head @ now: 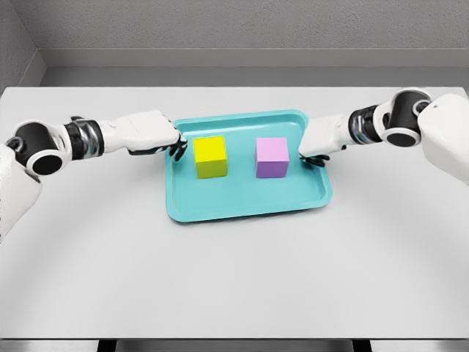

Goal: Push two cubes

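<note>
1. Head view: yellow cube (210, 157) and purple cube (272, 158) sat apart in teal tray (245, 205) on worktop (234, 279).
2. Left hand (150, 134) and right hand (320, 138), fingers curled, holding nothing, flanked the cubes at the tray's edges.
3. Prob. pre-push; next: press inward.
4. Cubes squarish, no long axis.

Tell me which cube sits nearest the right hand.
The purple cube, on the tray's right side beside the right hand; the yellow cube sits by the left hand.
</note>
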Robot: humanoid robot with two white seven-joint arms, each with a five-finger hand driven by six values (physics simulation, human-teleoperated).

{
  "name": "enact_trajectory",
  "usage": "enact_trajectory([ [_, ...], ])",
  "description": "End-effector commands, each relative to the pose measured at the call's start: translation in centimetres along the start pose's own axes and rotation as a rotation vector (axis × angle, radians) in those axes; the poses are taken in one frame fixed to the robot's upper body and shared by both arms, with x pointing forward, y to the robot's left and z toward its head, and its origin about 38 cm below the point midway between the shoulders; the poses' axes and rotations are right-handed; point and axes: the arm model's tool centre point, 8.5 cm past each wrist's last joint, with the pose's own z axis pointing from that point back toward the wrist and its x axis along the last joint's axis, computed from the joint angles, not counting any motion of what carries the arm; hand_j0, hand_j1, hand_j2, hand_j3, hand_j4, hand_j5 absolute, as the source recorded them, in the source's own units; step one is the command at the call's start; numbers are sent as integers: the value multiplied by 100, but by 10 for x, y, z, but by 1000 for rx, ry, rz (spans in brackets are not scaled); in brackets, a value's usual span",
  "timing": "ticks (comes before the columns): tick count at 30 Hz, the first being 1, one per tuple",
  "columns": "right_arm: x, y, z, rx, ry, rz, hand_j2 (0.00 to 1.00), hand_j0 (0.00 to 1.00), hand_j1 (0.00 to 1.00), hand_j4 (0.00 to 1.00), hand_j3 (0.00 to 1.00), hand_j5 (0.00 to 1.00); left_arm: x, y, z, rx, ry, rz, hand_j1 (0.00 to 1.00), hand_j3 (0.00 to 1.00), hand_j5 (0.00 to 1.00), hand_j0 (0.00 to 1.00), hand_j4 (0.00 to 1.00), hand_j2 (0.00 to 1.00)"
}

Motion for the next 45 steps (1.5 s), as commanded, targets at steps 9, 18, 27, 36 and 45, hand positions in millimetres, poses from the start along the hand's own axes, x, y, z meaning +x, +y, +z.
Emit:
enact_trajectory([
  [9, 16, -7, -16, 19, -52, 30, 17, 17, 17, 17, 17, 17, 1, -7, -14, -22, 8, 4, 22, 22, 22, 22, 22, 22],
  [18, 14, -13, -13, 15, -48, 49, 16, 16, 16, 16, 16, 16, 6, -6, -20, -14, -4, 14, 22, 22, 22, 22, 22, 22],
  [27, 14, -19, -9, 14, -47, 72, 14, 14, 14, 14, 14, 14, 9, -4, -26, -9, -13, 11, 22, 22, 22, 22, 22, 22],
  [36, 15, -20, -11, 13, -50, 74, 14, 14, 14, 14, 14, 14, 11, -2, -28, -16, -10, -6, 22, 22, 22, 22, 22, 22],
  [45, 16, -23, -13, 13, -55, 81, 14, 14, 14, 14, 14, 14, 13, -1, -31, -14, -14, -10, 22, 22, 22, 22, 22, 22],
])
